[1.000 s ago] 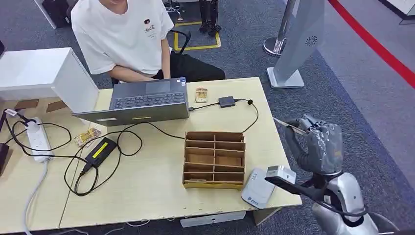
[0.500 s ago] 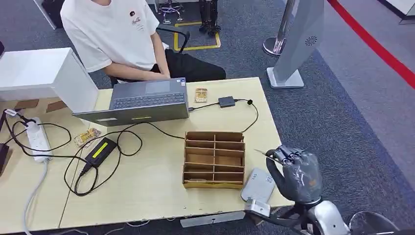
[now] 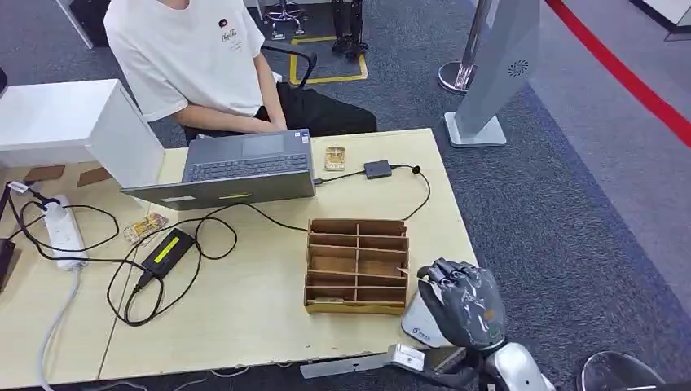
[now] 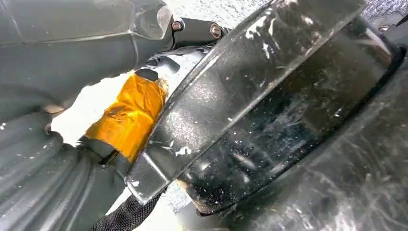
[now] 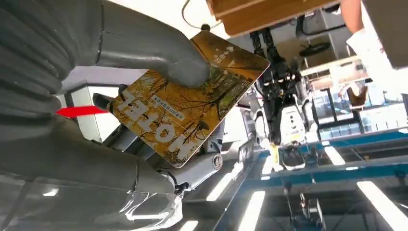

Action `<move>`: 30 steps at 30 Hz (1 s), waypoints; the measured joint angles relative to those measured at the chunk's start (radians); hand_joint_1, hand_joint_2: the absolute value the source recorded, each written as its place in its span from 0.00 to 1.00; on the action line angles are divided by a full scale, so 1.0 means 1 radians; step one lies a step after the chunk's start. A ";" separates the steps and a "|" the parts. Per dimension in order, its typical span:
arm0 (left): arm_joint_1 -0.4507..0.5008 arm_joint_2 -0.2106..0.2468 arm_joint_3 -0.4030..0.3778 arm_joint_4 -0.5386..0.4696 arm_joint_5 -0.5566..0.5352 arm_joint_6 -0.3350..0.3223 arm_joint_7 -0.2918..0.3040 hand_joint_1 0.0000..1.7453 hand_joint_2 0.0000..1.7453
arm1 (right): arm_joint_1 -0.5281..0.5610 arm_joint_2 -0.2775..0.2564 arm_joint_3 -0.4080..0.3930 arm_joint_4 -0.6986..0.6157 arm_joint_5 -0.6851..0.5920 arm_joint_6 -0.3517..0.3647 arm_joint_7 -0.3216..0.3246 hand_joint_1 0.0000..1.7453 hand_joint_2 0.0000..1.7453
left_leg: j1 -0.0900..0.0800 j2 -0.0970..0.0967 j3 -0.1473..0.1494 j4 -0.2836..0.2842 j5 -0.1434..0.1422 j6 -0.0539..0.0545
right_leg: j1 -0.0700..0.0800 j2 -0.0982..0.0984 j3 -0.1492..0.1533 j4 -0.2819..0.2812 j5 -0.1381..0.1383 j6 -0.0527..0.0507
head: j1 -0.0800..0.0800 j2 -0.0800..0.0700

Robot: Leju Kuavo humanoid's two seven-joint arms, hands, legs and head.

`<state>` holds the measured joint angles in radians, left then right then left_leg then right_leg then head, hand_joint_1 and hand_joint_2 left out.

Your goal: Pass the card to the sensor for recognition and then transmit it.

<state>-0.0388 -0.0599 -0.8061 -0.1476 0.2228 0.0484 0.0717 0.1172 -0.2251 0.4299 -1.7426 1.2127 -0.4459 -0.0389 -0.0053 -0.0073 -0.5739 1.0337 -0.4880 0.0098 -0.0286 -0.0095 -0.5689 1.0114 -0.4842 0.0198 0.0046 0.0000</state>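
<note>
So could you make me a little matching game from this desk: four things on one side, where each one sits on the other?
Things:
1. card
2. laptop
3. wooden organiser
4. card reader

Places:
A. in front of the seated person
B. partly under the right hand, at the table's near edge
C. middle of the table
D. pinched in the right hand

Pairs: 1-D, 2-A, 3-C, 4-B

A pale wooden table (image 3: 244, 318) stands on grey carpet (image 3: 554, 212) crossed by a dark blue stripe (image 3: 627, 77).
</note>
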 joint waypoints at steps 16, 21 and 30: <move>0.000 0.000 0.000 0.000 0.007 0.000 0.005 0.00 1.00 | 0.045 -0.001 0.048 0.085 -0.040 -0.040 0.061 1.00 1.00 | 0.000 0.000 0.000 0.000 0.000 0.000 | 0.000 0.000 0.000 0.000 0.000 0.000 | 0.000 0.000; 0.000 0.000 0.000 0.000 0.007 0.000 0.008 0.00 1.00 | 0.056 -0.009 0.057 0.101 -0.041 -0.049 0.080 1.00 1.00 | 0.000 0.000 0.000 0.000 0.000 0.000 | 0.000 0.000 0.000 0.000 0.000 0.000 | 0.000 0.000; 0.000 0.000 0.000 0.000 0.007 0.000 0.009 0.00 1.00 | 0.072 -0.018 0.069 0.114 -0.058 -0.058 0.094 1.00 1.00 | 0.000 0.000 0.000 0.000 0.000 0.000 | 0.000 0.000 0.000 0.000 0.000 0.000 | 0.000 0.000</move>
<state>-0.0391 -0.0603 -0.8061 -0.1476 0.2300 0.0484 0.0809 0.1893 -0.2434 0.4990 -1.6289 1.1551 -0.5039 0.0553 -0.0054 -0.0070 -0.5737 1.0337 -0.4880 0.0098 -0.0287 -0.0093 -0.5691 1.0113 -0.4842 0.0198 0.0046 0.0000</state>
